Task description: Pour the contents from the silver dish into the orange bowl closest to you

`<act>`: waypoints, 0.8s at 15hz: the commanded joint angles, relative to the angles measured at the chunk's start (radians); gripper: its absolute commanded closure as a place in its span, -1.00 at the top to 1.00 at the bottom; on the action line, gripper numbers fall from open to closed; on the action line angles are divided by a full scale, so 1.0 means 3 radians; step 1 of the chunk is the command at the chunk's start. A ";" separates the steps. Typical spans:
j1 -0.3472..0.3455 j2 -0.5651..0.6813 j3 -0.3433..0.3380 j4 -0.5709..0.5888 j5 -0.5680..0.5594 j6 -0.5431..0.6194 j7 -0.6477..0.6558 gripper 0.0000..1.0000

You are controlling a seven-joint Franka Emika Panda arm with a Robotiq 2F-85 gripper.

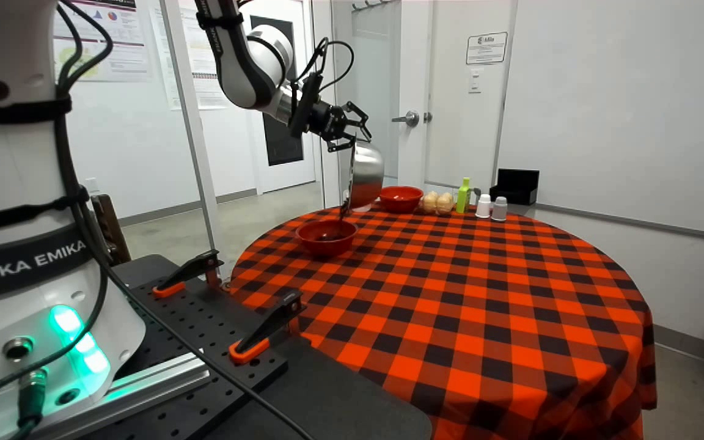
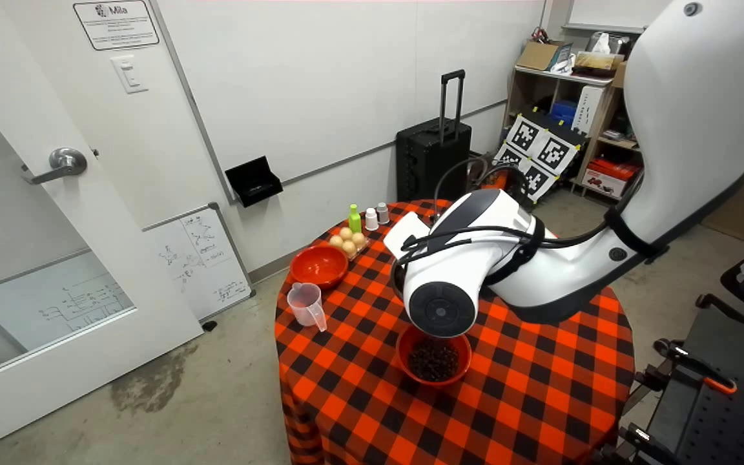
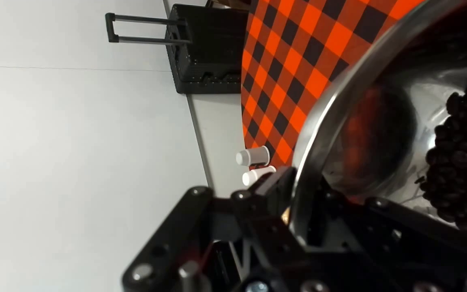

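Note:
The silver dish (image 1: 369, 177) hangs tipped almost on its side above the orange bowl (image 1: 327, 245) in an exterior view. Dark beans stream from its lower edge into that bowl. My gripper (image 1: 359, 142) is shut on the dish's upper rim. In the wrist view the gripper (image 3: 298, 194) pinches the rim of the dish (image 3: 351, 109), and a pile of dark beans (image 3: 462, 170) lies inside it. In an exterior view the orange bowl (image 2: 404, 356) stands upright on the table with many beans in it; there the arm hides the dish and gripper.
A smaller-looking red-orange bowl (image 2: 319, 266) stands farther back. Near it are a clear measuring jug (image 2: 307, 305), a pack of eggs (image 2: 347, 243), a green bottle (image 2: 354, 219) and two small shakers (image 2: 371, 220). The round table has a checked cloth (image 1: 462, 305).

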 commanded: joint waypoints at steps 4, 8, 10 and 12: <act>0.0014 -0.0071 0.0054 -0.0047 -0.0162 -0.0224 0.0113 -0.97; 0.0032 -0.0074 0.0087 -0.0080 -0.0278 -0.0361 0.0165 -0.97; 0.0035 -0.0078 0.0111 -0.0093 -0.0296 -0.0418 0.0158 -0.97; 0.0037 -0.0083 0.0136 -0.0108 -0.0296 -0.0461 0.0150 -0.97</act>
